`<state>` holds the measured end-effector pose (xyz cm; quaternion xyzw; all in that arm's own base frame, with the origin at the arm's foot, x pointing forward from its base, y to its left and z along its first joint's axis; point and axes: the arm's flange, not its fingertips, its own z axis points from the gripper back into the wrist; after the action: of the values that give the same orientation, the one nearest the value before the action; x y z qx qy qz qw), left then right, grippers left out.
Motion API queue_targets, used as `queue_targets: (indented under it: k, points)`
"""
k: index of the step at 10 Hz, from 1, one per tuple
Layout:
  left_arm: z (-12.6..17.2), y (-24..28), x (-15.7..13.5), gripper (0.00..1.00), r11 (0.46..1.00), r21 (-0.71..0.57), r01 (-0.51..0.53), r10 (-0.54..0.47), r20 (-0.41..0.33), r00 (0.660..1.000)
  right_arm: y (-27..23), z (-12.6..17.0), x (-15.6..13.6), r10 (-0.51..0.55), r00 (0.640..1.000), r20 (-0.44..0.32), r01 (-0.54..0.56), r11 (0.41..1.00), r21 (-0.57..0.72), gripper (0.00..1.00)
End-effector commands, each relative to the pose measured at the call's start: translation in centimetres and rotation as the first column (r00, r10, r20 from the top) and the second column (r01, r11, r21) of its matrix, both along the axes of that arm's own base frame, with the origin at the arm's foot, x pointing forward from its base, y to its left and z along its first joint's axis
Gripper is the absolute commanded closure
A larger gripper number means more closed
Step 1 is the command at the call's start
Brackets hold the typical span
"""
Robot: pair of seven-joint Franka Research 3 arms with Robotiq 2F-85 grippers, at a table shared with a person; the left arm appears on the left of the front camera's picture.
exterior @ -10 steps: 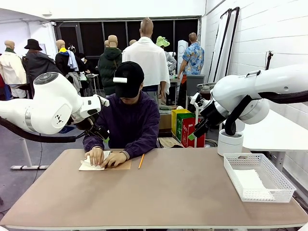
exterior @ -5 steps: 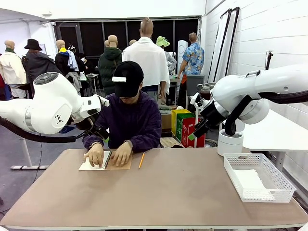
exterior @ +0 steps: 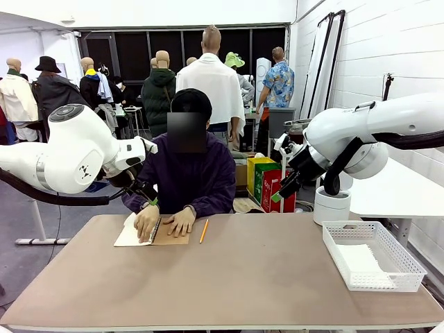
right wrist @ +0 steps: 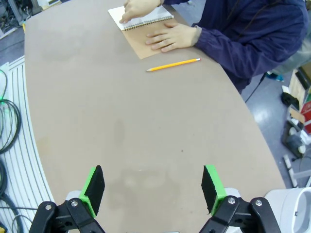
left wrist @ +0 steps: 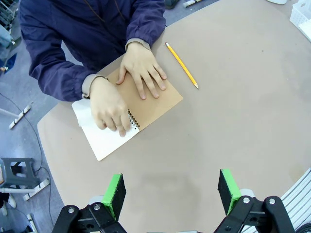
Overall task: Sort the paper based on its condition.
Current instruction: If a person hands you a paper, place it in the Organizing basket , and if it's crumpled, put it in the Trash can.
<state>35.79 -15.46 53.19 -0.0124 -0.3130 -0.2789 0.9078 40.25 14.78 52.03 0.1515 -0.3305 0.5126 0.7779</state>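
Observation:
A sheet of paper (exterior: 362,262) lies flat in the white mesh basket (exterior: 402,281) at the table's right. At the far left, the person presses one hand (left wrist: 111,108) beside the spiral of a notebook and the other (left wrist: 142,75) on its brown cover (left wrist: 163,99). A white page (left wrist: 103,140) sticks out from under the first hand; I cannot tell if it is loose. My left gripper (left wrist: 171,194) hangs open above the table near the notebook (exterior: 170,239). My right gripper (right wrist: 153,189) is open and high over the table's right half.
A yellow pencil (exterior: 203,231) lies just right of the notebook, also in the left wrist view (left wrist: 182,65) and the right wrist view (right wrist: 172,64). The person sits at the far edge. A white cylinder (exterior: 331,205) stands behind the table at right.
The person's hands have shifted: one now rests on the white page beside the spiral, the other on the brown cover, and the head has lifted. Neither arm has moved.

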Motion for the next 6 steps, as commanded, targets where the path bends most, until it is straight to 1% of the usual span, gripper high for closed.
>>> queue_targets:
  k: [1, 6]
  points:
    - [-0.06, 0.07, 0.08, 0.0, 1.0, 0.003, 0.001, -0.001, 0.01, 1.0, -0.06, -0.18, 0.18, 0.009, 1.0, -0.005, -0.009, 1.0, 0.022, 0.0]
    - [-0.06, 0.07, 0.08, 0.0, 1.0, 0.003, 0.001, -0.001, 0.01, 1.0, -0.06, -0.18, 0.18, 0.009, 1.0, -0.005, -0.009, 1.0, 0.022, 0.0]
